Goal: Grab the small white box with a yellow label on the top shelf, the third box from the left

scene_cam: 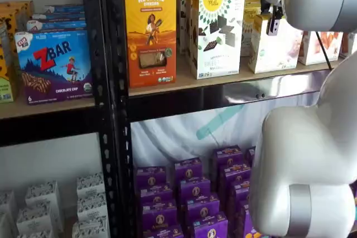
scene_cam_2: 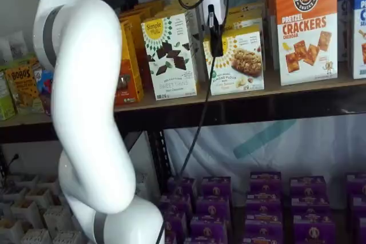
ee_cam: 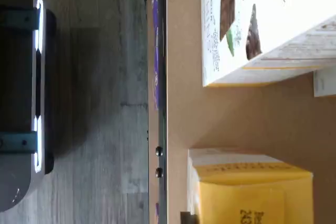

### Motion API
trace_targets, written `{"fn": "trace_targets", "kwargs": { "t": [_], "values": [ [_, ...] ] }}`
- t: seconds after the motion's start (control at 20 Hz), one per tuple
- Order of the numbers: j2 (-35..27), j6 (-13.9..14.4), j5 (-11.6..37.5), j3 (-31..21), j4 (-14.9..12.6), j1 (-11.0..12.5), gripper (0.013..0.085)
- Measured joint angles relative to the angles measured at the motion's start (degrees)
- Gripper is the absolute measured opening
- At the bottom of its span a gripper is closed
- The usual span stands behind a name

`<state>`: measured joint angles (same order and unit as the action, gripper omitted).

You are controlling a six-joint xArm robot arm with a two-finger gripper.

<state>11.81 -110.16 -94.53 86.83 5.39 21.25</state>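
Observation:
The small white box point(scene_cam_2: 243, 64) with a yellow round logo stands on the top shelf point(scene_cam_2: 274, 92), right of a taller white box. It also shows in a shelf view point(scene_cam: 279, 48). My gripper point(scene_cam_2: 215, 41) hangs in front of its left part, with its white body above and one black finger seen side-on; it also shows in a shelf view point(scene_cam: 273, 26). I cannot tell whether it is open or shut. In the wrist view a yellow-topped box point(ee_cam: 252, 187) sits on the tan board point(ee_cam: 226, 119), probably the same carton.
The taller white box with dark shapes point(scene_cam_2: 170, 55) stands just left of the small one, and an orange box point(scene_cam: 150, 32) left of that. A pretzel cracker box point(scene_cam_2: 306, 27) stands to the right. Purple boxes point(scene_cam_2: 263, 198) fill the lower shelf. My white arm point(scene_cam_2: 86, 112) blocks the left.

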Motion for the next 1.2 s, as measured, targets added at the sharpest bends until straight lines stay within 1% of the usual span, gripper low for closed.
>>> {"fn": "trace_targets", "kwargs": {
  "t": [0.05,0.1,0.15,0.2,0.5,0.75,1.0,1.2],
  "values": [
    [-0.06,0.00,-0.08,0.08,0.00,0.01,0.0410],
    [-0.10,-0.02,-0.14,0.13,-0.02,0.02,0.0370],
    [-0.11,-0.03,-0.18,0.15,-0.05,0.03,0.0370],
    [-0.14,-0.05,-0.26,0.19,-0.12,0.04,0.0330],
    [-0.07,-0.14,-1.13,0.37,-0.42,0.13,0.0330],
    [0.96,-0.38,-2.83,0.03,-0.05,0.53,0.0330],
    [4.45,-0.79,-4.48,-2.56,1.21,1.32,0.0330],
    [7.79,-0.68,-6.83,-4.86,1.82,1.48,0.0330]
  ]
}}
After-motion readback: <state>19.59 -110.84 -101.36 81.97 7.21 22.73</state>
